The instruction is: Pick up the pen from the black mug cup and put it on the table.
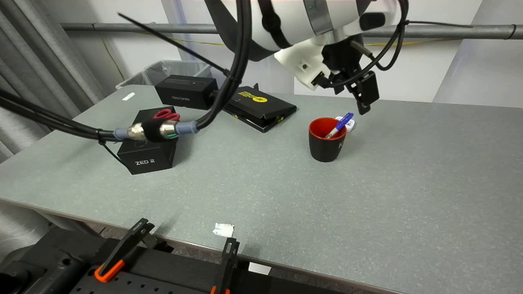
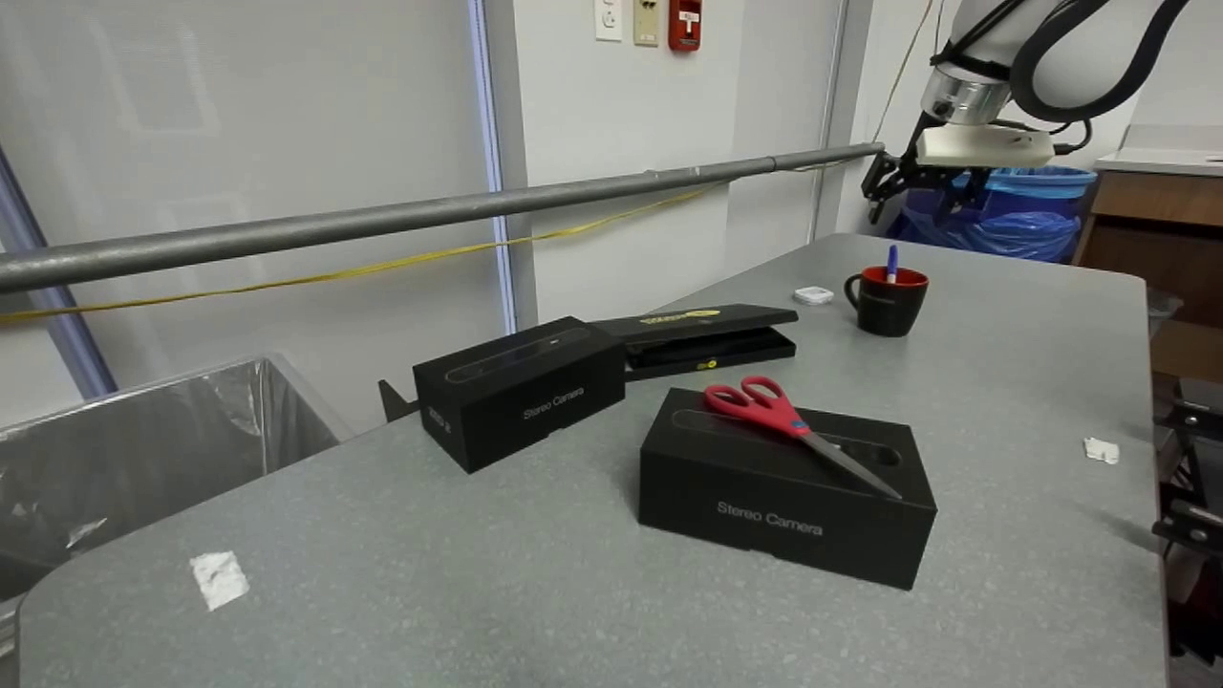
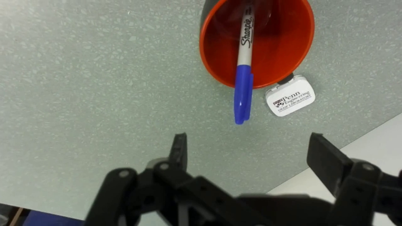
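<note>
Pen (image 3: pixel 244 64) juts past mug (image 3: pixel 284 59) rim, w/ open tbl (image 1: pixel 416 175) alongside.

- The black mug cup (image 3: pixel 284 53) is finished matt outside, glossy inside.
- The pen (image 3: pixel 243 68) is capped in smooth, shiny plastic.
- The table (image 1: pixel 408 183) is surfaced in speckled matt grey.
- Red plastic is paired with bare metal on the scissors (image 2: pixel 785 420).
- The bin liner (image 2: pixel 172 449) is formed of glossy clear film.
- The curtain (image 1: pixel 41 73) is made of cloth.
- The gripper (image 3: pixel 248 135) is finished in dull black.

Mug (image 3: pixel 276 50) cropped atop wrist view, hand (image 3: pixel 247 142) cropped below
</note>
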`<control>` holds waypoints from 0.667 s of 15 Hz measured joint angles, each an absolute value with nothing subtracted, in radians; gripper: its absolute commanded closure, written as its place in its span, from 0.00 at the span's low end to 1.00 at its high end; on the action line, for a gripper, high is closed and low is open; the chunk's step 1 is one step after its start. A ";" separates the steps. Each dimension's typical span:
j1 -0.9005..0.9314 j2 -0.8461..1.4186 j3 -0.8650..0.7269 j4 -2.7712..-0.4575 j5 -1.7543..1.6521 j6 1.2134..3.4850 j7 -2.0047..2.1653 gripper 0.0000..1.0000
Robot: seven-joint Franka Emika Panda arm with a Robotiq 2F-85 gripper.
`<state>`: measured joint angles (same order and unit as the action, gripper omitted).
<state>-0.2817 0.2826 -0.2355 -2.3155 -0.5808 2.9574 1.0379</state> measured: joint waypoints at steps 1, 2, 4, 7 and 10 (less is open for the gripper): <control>-0.275 0.290 -0.239 -2.315 -0.593 2.961 1.041 0.00; -0.267 0.297 -0.245 -2.315 -0.604 2.964 1.044 0.00; -0.242 0.311 -0.269 -2.312 -0.641 2.968 1.065 0.00; -0.180 0.330 -0.336 -2.297 -0.733 2.977 1.141 0.00; -0.142 0.354 -0.366 -2.280 -0.762 2.977 1.185 0.00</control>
<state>-0.1420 0.3539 -0.3663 -2.2798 -0.7623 2.9768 1.1845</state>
